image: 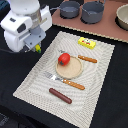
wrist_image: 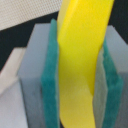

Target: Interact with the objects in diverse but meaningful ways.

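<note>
My gripper (image: pixel 34 46) hangs above the left edge of the placemat in the exterior view, shut on a yellow banana (image: pixel 37 49); only its tip shows below the fingers. In the wrist view the banana (wrist_image: pixel 80 65) stands between the two teal pads (wrist_image: pixel 49 85). A red round fruit (image: pixel 64 59) sits on the round tan plate (image: pixel 74 70). A yellow box with red marks (image: pixel 87 43) lies at the mat's far side. A brown sausage (image: pixel 60 95) lies near the mat's front edge.
A beige placemat (image: pixel 100 85) covers the black table. A wooden-handled fork (image: pixel 64 81) lies in front of the plate and a knife (image: pixel 87 59) on its far right. Two dark pots (image: pixel 81 10) and a bowl (image: pixel 122 17) stand on the brown board behind.
</note>
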